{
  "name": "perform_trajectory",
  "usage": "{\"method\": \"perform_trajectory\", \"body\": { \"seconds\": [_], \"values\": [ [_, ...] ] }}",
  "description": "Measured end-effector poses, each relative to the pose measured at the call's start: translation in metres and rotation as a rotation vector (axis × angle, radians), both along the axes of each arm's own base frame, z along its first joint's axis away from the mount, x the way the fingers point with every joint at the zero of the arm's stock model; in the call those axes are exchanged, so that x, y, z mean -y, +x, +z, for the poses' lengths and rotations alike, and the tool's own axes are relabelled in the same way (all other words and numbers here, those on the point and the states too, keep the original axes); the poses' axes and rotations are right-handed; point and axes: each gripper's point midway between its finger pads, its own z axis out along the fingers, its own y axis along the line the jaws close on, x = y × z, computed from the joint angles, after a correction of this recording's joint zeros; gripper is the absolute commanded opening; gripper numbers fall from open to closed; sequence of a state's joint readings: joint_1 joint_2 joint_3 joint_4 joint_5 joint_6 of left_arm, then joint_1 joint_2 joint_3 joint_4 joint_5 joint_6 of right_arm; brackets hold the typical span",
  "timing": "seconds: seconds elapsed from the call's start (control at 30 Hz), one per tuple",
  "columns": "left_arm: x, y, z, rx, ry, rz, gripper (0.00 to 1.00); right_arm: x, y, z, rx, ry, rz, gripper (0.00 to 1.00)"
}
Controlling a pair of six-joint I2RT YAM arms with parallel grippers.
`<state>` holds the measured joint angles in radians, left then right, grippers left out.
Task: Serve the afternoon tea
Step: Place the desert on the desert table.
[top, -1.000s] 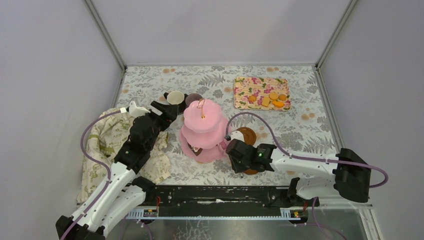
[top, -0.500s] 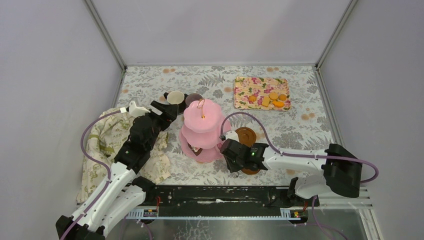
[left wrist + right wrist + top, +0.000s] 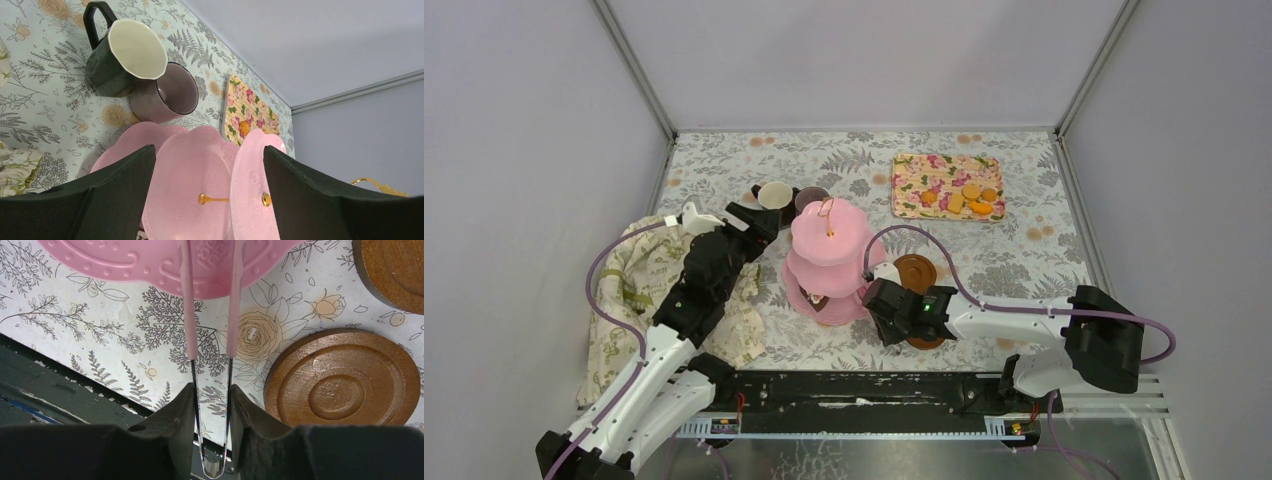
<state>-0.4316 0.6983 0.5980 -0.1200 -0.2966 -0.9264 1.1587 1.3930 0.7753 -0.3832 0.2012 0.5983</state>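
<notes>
Fern-and-rose printed table cover [image 3: 1024, 270] under everything, plain grey walls [image 3: 524, 150] all around. So the pink three-tier cake stand with the gold loop handle [image 3: 829, 240] sits about mid-table, a bit left of centre. Two round brown wooden saucers [image 3: 345, 382] lie just right of it, toward the near edge. Right gripper [image 3: 212, 395] is clamped on a pair of pink-tipped metal tongs [image 3: 187, 315]. Their arms are slightly apart and reach over the bottom tier, but the tips run out of the wrist view, so I can't tell if they're pinching anything. Left gripper [image 3: 209, 152] hangs wide open and empty beside the stand, near two dark mugs [image 3: 125, 55]. My worry is the tongs catching the tier rim and shoving the stand. Or they twist in that thin grip and whatever they carry drops.
</notes>
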Motion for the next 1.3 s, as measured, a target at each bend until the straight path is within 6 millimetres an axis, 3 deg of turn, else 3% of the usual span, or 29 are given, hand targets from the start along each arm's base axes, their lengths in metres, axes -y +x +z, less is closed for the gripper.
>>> {"method": "perform_trajectory", "body": {
  "seconds": [0.47,0.83,1.3],
  "values": [
    [-0.001,-0.001,0.002,0.007,-0.004,0.0,0.86,-0.005,0.002,-0.003,-0.002,-0.005,-0.001,0.42],
    [-0.001,-0.001,-0.001,0.002,-0.002,0.0,0.86,-0.003,0.005,-0.002,0.014,-0.007,-0.01,0.42],
    [-0.001,-0.001,-0.001,0.003,-0.002,0.0,0.86,-0.008,0.004,0.018,0.038,0.059,-0.01,0.41]
  ]
}}
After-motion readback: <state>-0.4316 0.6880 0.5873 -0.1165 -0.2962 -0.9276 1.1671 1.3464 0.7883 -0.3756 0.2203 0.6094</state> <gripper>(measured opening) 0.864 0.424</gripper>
